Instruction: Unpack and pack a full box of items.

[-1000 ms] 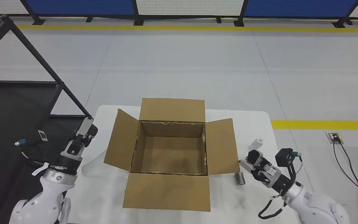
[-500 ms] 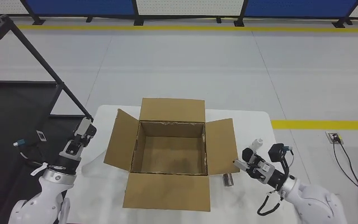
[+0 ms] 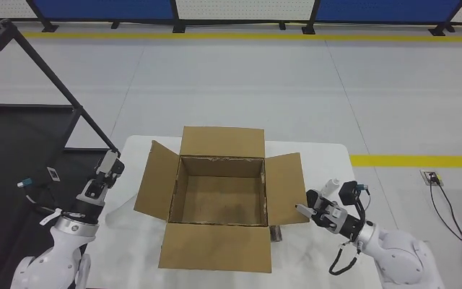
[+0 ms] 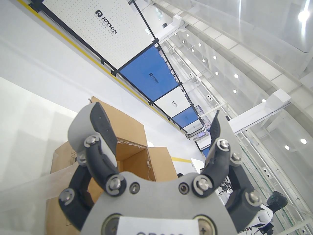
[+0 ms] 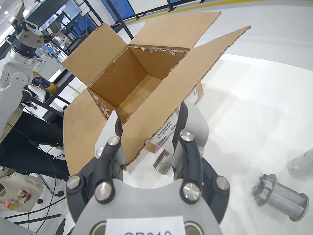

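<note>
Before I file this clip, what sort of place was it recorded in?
Likely a factory-style hall used for robot trials: blue and white partition panels behind a yellow floor line, rows of ceiling lights high overhead, and an open cardboard box on a white table.

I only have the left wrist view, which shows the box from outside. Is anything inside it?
Observer: No. The top view shows the box with all flaps open and a bare cardboard floor.
Operator: What's on the right side?
Observer: On the table to the right of the box are a small metal cylinder by the box's corner, a mesh cylinder and a white bottle.
Operator: Is the right arm holding anything?
Observer: No. The right hand is open and empty, near the small metal cylinder by the box's right flap.
</note>
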Controlling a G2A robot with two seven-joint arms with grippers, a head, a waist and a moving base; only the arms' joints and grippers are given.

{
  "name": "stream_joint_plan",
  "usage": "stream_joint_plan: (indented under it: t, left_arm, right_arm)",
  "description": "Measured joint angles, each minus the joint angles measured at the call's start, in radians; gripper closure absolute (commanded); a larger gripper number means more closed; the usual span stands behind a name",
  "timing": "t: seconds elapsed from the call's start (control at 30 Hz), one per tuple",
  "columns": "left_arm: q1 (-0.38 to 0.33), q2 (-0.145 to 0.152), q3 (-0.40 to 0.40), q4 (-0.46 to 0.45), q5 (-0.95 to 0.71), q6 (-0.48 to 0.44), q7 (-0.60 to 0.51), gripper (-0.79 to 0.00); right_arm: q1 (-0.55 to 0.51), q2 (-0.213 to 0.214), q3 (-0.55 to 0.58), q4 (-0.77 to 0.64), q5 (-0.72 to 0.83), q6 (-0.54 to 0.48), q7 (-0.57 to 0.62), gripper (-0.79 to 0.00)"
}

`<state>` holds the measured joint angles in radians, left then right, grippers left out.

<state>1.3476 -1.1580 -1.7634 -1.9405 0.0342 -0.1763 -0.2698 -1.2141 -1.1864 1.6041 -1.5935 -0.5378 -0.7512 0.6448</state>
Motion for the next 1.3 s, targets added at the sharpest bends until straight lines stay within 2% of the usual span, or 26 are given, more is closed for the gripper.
stream_joint_plan:
  t: [0.13,0.37,0.43,0.53,0.7,0.8,0.87,0.93,0.97,1.0,1.03,1.17,1.3]
  left_arm:
    - [-0.001,0.001,-0.002,0.000,-0.002,-0.002,-0.002,-0.785]
    - [-0.006,0.002,-0.002,0.001,-0.001,-0.003,-0.007,-0.785]
    - [-0.008,0.002,-0.001,0.002,0.001,-0.003,-0.008,-0.785]
    - [-0.009,0.002,-0.001,0.002,0.004,-0.003,-0.009,-0.785]
    - [-0.009,0.003,-0.001,0.001,0.005,0.001,-0.010,-0.785]
    - [-0.008,0.003,-0.001,0.001,0.007,0.001,-0.009,-0.785]
    - [-0.007,0.003,0.000,0.001,0.007,0.003,-0.009,-0.785]
    - [-0.006,0.003,0.000,0.001,0.007,0.003,-0.009,-0.785]
    - [-0.006,0.003,0.001,0.000,0.007,0.003,-0.008,-0.785]
    - [-0.006,0.003,0.001,0.000,0.007,0.003,-0.008,-0.785]
    - [-0.005,0.003,0.001,0.000,0.007,0.003,-0.007,-0.785]
    - [-0.007,0.004,0.005,-0.009,0.013,0.005,-0.009,-0.785]
    - [-0.017,0.004,0.025,-0.021,0.031,0.010,-0.015,-0.785]
  right_arm:
    - [0.004,0.006,-0.006,0.000,0.001,0.003,-0.007,-0.517]
    - [-0.002,0.015,-0.016,-0.001,0.004,0.002,-0.022,-0.489]
    - [0.001,0.017,-0.024,0.004,0.004,0.001,-0.025,-0.366]
    - [0.012,0.020,-0.039,0.016,0.006,0.002,-0.026,-0.286]
    - [0.034,0.024,-0.061,0.038,0.009,0.002,-0.028,-0.271]
    - [0.045,0.027,-0.072,0.049,0.011,0.000,-0.030,-0.215]
    - [0.052,0.029,-0.079,0.056,0.013,0.000,-0.030,-0.265]
    - [0.057,0.031,-0.082,0.060,0.012,0.006,-0.029,-0.394]
    - [0.056,0.032,-0.081,0.058,0.011,0.010,-0.030,-0.653]
    - [0.053,0.034,-0.078,0.054,0.009,0.013,-0.033,-0.763]
    - [0.045,0.036,-0.072,0.046,0.006,0.015,-0.038,-0.785]
    - [-0.013,0.045,-0.034,-0.020,-0.033,0.012,-0.070,-0.785]
    - [-0.123,0.053,0.015,-0.133,-0.116,0.003,-0.134,-0.785]
